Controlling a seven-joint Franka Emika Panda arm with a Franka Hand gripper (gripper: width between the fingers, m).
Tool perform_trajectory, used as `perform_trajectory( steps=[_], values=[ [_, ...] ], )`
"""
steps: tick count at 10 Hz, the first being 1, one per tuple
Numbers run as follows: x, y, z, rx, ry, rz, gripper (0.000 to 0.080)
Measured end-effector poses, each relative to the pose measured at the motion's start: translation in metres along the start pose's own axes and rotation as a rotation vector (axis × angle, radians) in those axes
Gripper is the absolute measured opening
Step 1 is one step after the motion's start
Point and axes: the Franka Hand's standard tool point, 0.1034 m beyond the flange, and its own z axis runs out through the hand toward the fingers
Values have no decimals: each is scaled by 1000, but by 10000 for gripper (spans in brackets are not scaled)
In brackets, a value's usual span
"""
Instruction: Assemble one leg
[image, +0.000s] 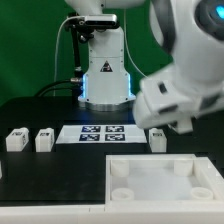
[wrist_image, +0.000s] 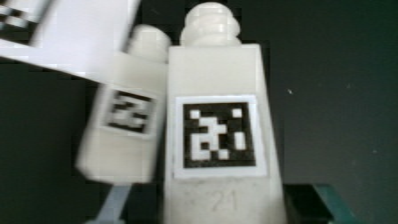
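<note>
Gripper straddles leg (wrist_image: 214, 130) beside marker board (image: 100, 133), exterior view's right, and jaws clamp it; socketed tabletop (image: 160, 160), near, bare: insertion not yet done.

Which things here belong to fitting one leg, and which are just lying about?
Job: the leg centred in the wrist view; the square piece with corner sockets.
Lying about: the leg beside it; two legs at the exterior view's left; the marker board.

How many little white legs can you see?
4. Two legs lie at the exterior view's left, one just past the marker board's other end. The wrist view shows a fourth beside it, elsewhere hidden by the arm.
</note>
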Motion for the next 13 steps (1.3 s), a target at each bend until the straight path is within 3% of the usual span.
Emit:
perform_trajectory(
  steps=[2,3,4,6,8,9,11,12,13],
  values=[
    [-13,28,-55,11,87,-22,291],
    [-21,33,-85,-3,173,-8,291],
    [-22,31,-99,-34,292,-2,291],
    [-18,36,-93,-63,509,8,291],
    [4,37,-94,-125,766,4,291],
    [12,39,-107,-159,831,-43,291],
    [21,48,-174,-199,994,-52,291],
    [22,50,-190,-223,1077,-60,291],
    [21,60,-189,-271,1195,-61,291]
  ],
)
